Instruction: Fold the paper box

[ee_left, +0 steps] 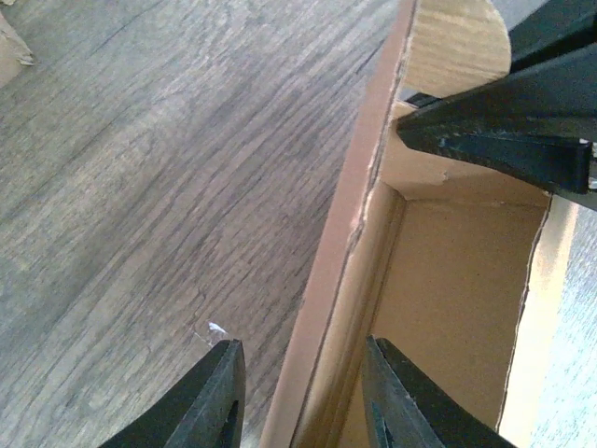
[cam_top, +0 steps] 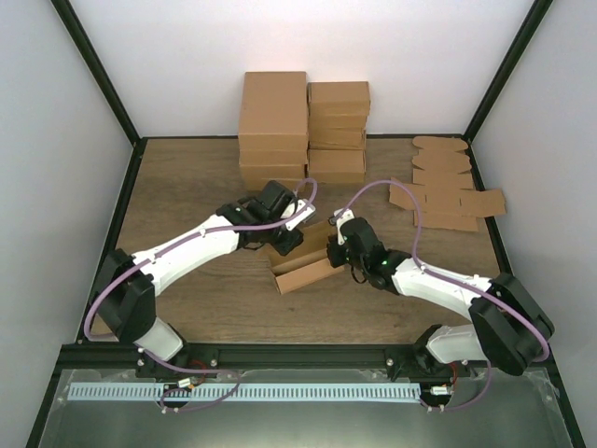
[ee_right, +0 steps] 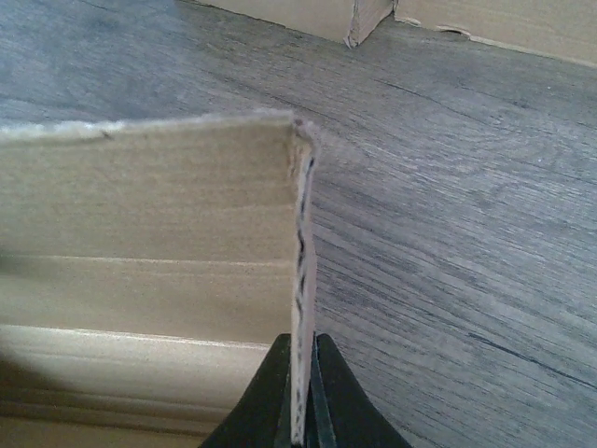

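On the table (cam_top: pixel 233 313), the paper box (cam_top: pixel 312 273) sits half-folded.

- Plain white walls (cam_top: pixel 280 37) closed the cell at 9, 12 and 3 o'clock.
- Black frame posts (cam_top: pixel 95 65) rose at 11 and 1 o'clock.
- A wood-grain table top (cam_top: pixel 177 177) lay evenly lit at centre.

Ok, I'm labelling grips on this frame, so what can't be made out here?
Top view: the wrists overhang the paper box, so neither grip shows.
Left wrist view: whether the left tool touches the wall between its fingers is unclear; the box runs off the bottom edge.
Right wrist view: the right tool pinches one wall; the rest of the box is cut off at the left edge.
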`<state>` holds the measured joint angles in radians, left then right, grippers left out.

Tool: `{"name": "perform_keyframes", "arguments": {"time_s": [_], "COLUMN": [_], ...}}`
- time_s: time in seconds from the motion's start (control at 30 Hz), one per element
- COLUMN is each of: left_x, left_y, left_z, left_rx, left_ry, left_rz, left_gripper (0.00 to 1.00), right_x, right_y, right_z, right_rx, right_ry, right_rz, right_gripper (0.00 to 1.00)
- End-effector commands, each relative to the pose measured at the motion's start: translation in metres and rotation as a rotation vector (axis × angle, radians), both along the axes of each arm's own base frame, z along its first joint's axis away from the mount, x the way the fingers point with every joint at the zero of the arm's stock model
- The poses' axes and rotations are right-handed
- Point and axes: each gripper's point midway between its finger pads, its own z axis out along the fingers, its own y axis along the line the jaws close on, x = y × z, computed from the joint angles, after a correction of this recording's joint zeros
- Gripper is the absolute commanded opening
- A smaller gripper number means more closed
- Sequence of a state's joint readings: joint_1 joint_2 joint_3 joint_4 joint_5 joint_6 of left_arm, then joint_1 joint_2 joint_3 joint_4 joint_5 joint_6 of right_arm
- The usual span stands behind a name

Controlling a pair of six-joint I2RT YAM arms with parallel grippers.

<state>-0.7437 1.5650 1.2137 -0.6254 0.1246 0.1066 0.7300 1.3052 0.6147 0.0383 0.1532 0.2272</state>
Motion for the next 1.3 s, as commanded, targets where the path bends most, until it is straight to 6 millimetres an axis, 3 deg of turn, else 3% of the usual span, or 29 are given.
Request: {"name": "perform_keyframes", "arguments": {"time_s": [0.0, 0.23, 0.4, 0.6, 0.83, 0.97, 1.27], "left_x": [0.001, -0.001, 0.000, 0.000, 0.001, 0.001, -0.001], "left_y": [-0.001, -0.001, -0.002, -0.001, -0.001, -0.001, -0.002], "left_z": [-0.006, -0.015, -0.018, -0.022, -0.023, -0.024, -0.023], "left_rx": [0.071, 0.092, 0.102, 0.123, 0.128, 0.129, 0.130], "left_ry": [-0.025, -0.010, -0.009, -0.009, -0.013, -0.009, -0.008], "left_rz": [-0.008, -0.006, -0.003, 0.002, 0.010, 0.012, 0.012], "left_gripper": [0.35, 0.16, 0.10, 0.04, 0.04, 0.04, 0.04], "right_x": [0.005, 0.006, 0.008, 0.007, -0.001, -0.011, -0.050], "right_y": [0.009, 0.010, 0.010, 0.011, 0.009, -0.004, -0.053], "right_z": [0.010, 0.012, 0.022, 0.037, 0.063, 0.059, 0.033], "right_rx": [-0.001, -0.005, 0.004, 0.021, 0.061, 0.047, 0.086], "right_ry": [-0.013, 0.000, -0.002, -0.001, 0.005, 0.080, 0.294], "right_rz": [0.017, 0.004, -0.002, -0.005, 0.001, -0.053, -0.298], "right_gripper": [0.03, 0.11, 0.17, 0.34, 0.57, 0.66, 0.70]}}
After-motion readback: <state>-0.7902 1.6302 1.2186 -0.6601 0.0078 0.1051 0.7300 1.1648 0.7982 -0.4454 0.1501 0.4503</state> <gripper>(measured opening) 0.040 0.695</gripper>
